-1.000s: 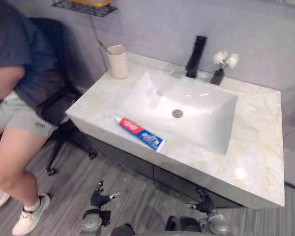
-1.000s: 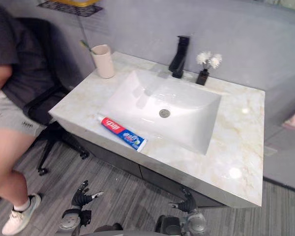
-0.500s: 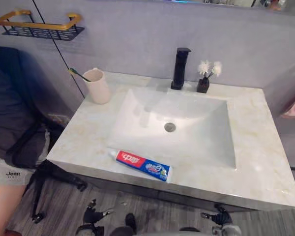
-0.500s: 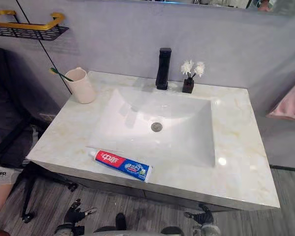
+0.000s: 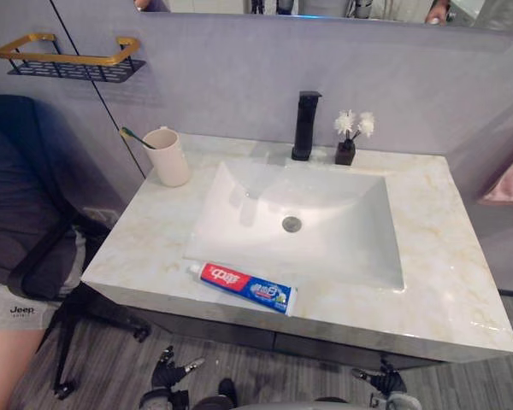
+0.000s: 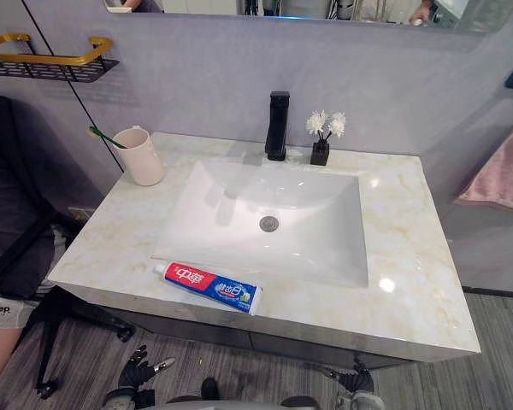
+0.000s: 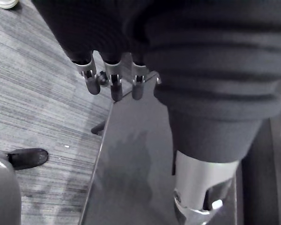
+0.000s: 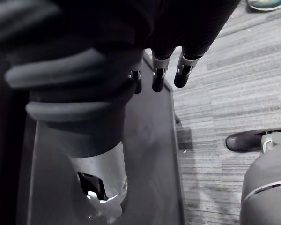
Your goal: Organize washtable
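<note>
Your left hand (image 5: pixel 165 373) and right hand (image 5: pixel 383 378) hang below the counter (image 5: pixel 445 256), fingers relaxed, apart, empty. The toothpaste tube (image 5: pixel 244 288) lies along the sink's (image 5: pixel 325 192) front rim.

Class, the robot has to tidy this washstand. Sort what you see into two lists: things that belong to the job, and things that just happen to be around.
Likely part of the job:
- toothpaste tube, lying at the front edge of the counter
- cup holding a toothbrush

Just around:
- tap
- flower vase
- wall shelf
- chair
- seated person
- pink towel
</note>
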Motion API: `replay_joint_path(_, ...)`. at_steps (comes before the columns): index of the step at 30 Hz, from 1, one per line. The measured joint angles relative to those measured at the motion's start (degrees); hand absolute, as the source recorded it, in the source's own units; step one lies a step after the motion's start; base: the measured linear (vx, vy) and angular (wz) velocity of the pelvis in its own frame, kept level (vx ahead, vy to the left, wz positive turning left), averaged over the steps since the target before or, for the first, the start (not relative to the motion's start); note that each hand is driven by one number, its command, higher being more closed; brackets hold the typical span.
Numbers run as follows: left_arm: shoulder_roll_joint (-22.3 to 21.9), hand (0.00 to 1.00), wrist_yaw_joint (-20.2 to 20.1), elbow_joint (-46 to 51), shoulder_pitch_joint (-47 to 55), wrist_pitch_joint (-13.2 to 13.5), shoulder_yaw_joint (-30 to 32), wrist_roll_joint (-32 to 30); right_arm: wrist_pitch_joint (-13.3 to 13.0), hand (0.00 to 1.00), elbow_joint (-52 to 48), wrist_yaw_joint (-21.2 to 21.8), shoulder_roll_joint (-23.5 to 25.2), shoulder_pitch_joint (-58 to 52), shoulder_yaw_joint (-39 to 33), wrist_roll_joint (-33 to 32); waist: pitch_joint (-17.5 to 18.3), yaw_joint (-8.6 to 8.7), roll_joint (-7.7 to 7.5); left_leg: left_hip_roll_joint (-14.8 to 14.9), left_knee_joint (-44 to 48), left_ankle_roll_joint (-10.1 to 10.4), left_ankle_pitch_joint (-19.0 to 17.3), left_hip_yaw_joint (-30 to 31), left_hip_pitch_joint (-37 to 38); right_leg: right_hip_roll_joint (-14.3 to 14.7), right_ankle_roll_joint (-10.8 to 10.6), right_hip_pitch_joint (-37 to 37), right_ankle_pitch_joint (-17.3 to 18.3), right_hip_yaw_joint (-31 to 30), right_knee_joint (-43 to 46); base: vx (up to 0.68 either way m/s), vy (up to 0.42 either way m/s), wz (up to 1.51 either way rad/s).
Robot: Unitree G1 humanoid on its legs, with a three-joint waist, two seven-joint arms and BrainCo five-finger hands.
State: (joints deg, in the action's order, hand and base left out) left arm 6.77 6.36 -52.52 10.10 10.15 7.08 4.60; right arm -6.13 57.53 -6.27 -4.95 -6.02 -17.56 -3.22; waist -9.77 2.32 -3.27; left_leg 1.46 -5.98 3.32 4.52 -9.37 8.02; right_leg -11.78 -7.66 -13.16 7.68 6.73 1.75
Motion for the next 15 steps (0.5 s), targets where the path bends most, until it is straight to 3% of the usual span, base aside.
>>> replay_joint_path(5, 1.97, 0.0, -0.05, -1.27, 0.1, -0.48, 9.76, 1.98, 0.0, 0.0, 0.05, -0.06, -0.14, 0.02, -4.08, -2.04, 0.11, -0.41, -0.56, -0.39, 0.01, 0.29, -0.21, 1.58, -0.01, -0.22, -0.08, -1.2, -0.14, 1.78, -0.52, -0.04, -0.013, 0.17)
replay_joint_path(10, 9.97, 0.0, 0.28, -0.29, 0.12, -0.94, 22.98, 2.05, 0.09, 0.0, -0.06, -0.18, -0.45, -0.6, -4.97, -2.09, 0.24, -2.19, -0.71, -0.61, 0.03, 0.29, -0.22, 2.8, -0.67, -0.25, 0.45, -1.66, 0.11, 3.34, -1.15, -0.01, -0.027, 0.13)
replay_joint_path(12, 12.28, 0.0, 0.9, 4.03, 0.06, -0.94, 26.09, 2.07, 0.09, 0.0, -0.07, -0.18, -0.46, -1.25, -4.95, -2.08, 0.29, -2.89, -0.77, -0.73, 0.08, 0.28, -0.19, 3.58, -1.22, -0.25, 0.46, -1.69, 0.04, 4.24, -1.47, 0.01, -0.032, 0.2)
replay_joint_path(15, 15.73, 0.0, 3.89, 22.89, 0.24, -0.9, 28.51, 1.55, 0.08, 0.0, -0.4, -0.16, -0.48, -4.06, -4.84, -2.09, 0.28, -4.54, -0.68, -1.35, 0.36, -0.03, 0.04, 5.55, -1.31, -0.36, 0.33, -3.41, -0.28, 6.54, -2.4, 0.03, -0.046, 0.33)
